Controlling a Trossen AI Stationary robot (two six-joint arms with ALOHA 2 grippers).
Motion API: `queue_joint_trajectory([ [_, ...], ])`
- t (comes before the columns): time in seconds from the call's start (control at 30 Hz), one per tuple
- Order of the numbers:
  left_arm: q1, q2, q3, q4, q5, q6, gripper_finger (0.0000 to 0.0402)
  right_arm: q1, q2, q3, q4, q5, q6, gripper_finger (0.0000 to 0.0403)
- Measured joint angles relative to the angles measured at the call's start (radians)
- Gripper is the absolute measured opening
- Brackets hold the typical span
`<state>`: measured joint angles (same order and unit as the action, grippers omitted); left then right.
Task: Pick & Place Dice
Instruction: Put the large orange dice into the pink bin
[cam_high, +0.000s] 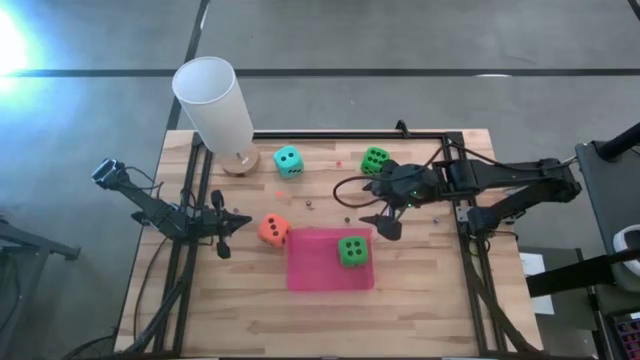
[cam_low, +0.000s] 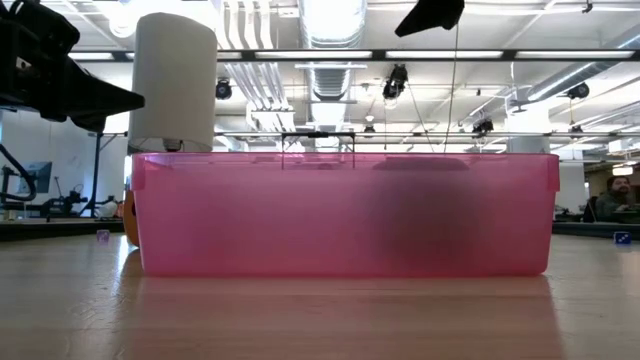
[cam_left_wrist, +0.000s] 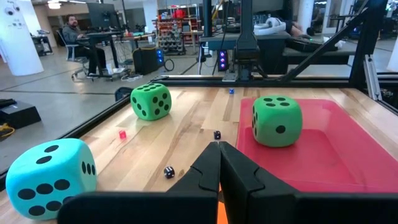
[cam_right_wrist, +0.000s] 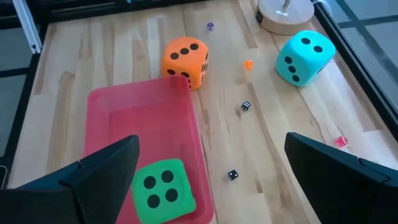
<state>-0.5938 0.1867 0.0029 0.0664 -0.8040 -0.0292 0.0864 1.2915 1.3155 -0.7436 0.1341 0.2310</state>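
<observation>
Four dice are in view. The orange die (cam_high: 273, 230) (cam_right_wrist: 185, 59) rests on the table at the pink tray's (cam_high: 318, 268) far-left corner. The teal die (cam_high: 289, 161) (cam_left_wrist: 53, 177) and one green die (cam_high: 375, 160) (cam_left_wrist: 151, 101) sit on the table near the far edge. The other green die (cam_high: 352, 251) (cam_right_wrist: 161, 190) lies inside the tray. My left gripper (cam_high: 232, 222) (cam_left_wrist: 219, 163) is shut and hovers just left of the orange die. My right gripper (cam_high: 378, 207) (cam_right_wrist: 217, 180) is wide open, raised above the tray's far-right corner.
A white lamp (cam_high: 215, 100) on a round wooden base (cam_high: 240, 161) stands at the far left, beside the teal die. Several tiny dice (cam_right_wrist: 245, 106) are scattered on the wood between the tray and the far dice. In the low view the tray's wall (cam_low: 340, 215) hides what lies behind it.
</observation>
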Motion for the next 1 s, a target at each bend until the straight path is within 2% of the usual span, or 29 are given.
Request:
queue_joint_trajectory([
  [0.1,0.0,0.0,0.0,0.007,0.0,-0.022,0.0007,0.0,-0.001,0.0,0.001,0.0,0.018,0.04],
  [0.2,0.001,0.0,0.0,0.033,0.0,-0.142,0.0007,0.0,-0.001,0.0,0.001,0.0,0.038,0.04],
  [0.27,0.001,0.0,0.002,0.048,0.007,-0.14,0.0007,0.0,-0.002,0.0,0.001,0.0,0.056,0.04],
  [0.53,0.001,0.007,0.147,0.014,0.065,0.078,0.0007,0.0,-0.002,0.0,0.0,0.001,0.114,0.04],
  [0.7,0.001,0.079,0.304,-0.191,0.085,0.101,0.0007,0.0,-0.002,0.0,0.0,0.007,0.133,0.04],
  [1.0,0.002,0.37,0.581,-0.503,0.117,-0.068,0.0007,0.0,-0.002,0.0,0.0,0.026,0.137,0.04],
])
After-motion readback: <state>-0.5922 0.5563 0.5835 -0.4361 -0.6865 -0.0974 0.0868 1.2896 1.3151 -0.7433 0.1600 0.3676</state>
